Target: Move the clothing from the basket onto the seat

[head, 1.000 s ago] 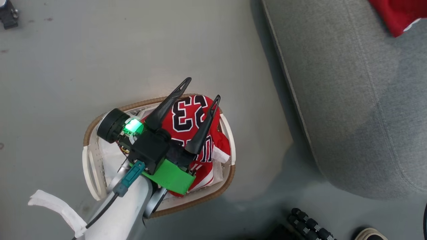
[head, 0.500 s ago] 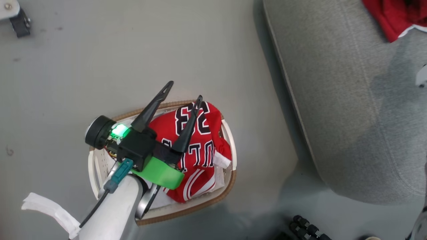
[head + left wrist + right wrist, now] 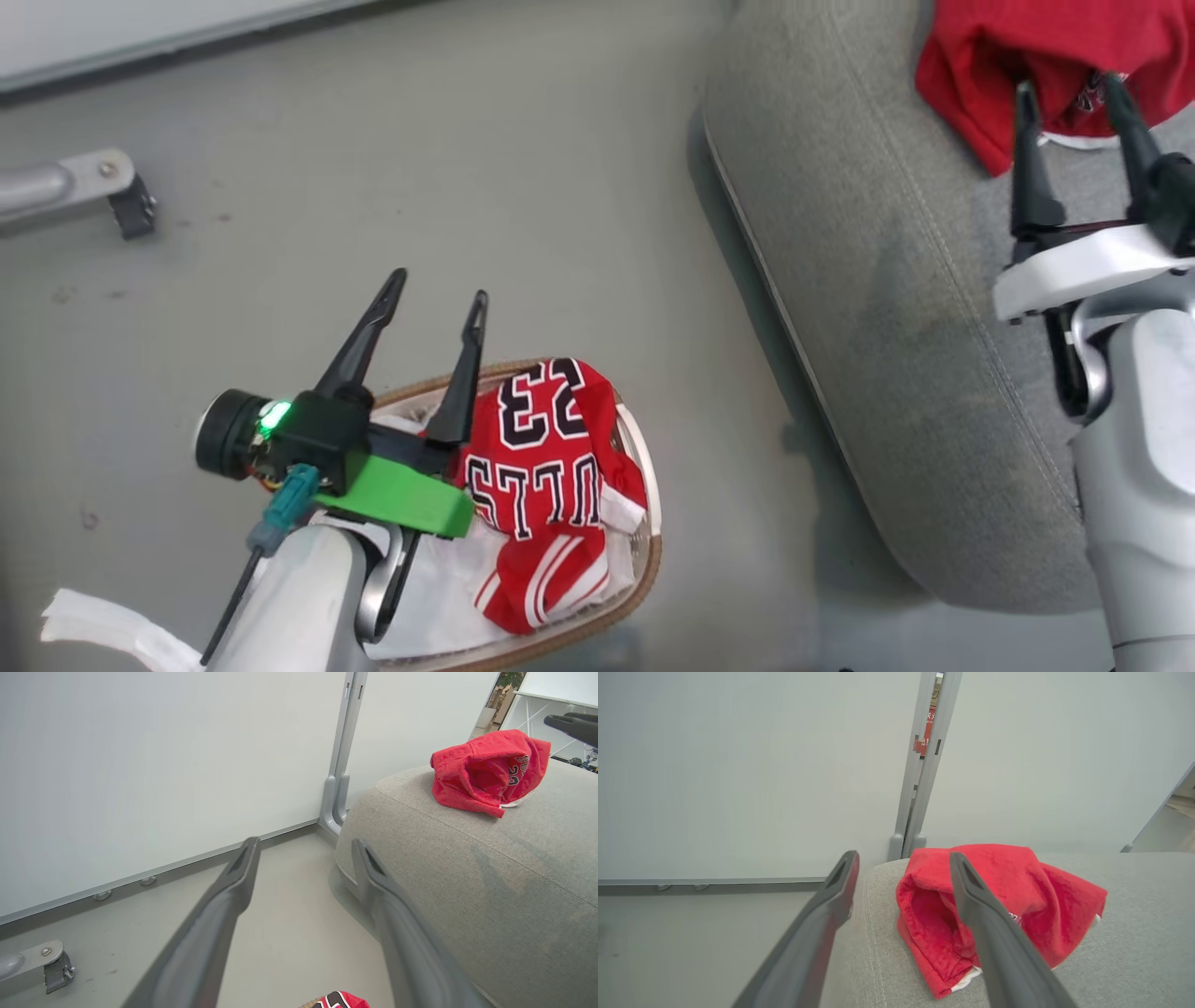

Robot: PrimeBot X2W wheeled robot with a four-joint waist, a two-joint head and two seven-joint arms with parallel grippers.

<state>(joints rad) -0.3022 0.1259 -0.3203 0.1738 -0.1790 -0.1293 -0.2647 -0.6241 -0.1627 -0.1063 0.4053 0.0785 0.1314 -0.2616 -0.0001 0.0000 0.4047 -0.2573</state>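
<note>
A red jersey (image 3: 546, 467) with "23" and "BULLS" lettering lies crumpled in the basket (image 3: 644, 569), on the white liner. My left gripper (image 3: 439, 286) hovers open and empty above the basket's left part, fingers pointing past its far rim. In the left wrist view the left gripper (image 3: 304, 843) points at the floor and wall, with a bit of jersey (image 3: 341, 1000) at the bottom edge. A second red garment (image 3: 1018, 56) lies bunched on the grey seat (image 3: 887, 327). My right gripper (image 3: 1069, 84) is open and empty just in front of that garment (image 3: 1017, 896).
A metal leg with a caster (image 3: 84, 191) stands on the grey floor at the far left. A white panel wall with a grey post (image 3: 343, 751) rises behind the seat. A white cloth strip (image 3: 103, 625) hangs from my left forearm.
The head camera has tilted, shifting the whole picture. Relative to the basket, my left gripper has moved left off the jersey. My right gripper has come into view by the garment on the seat.
</note>
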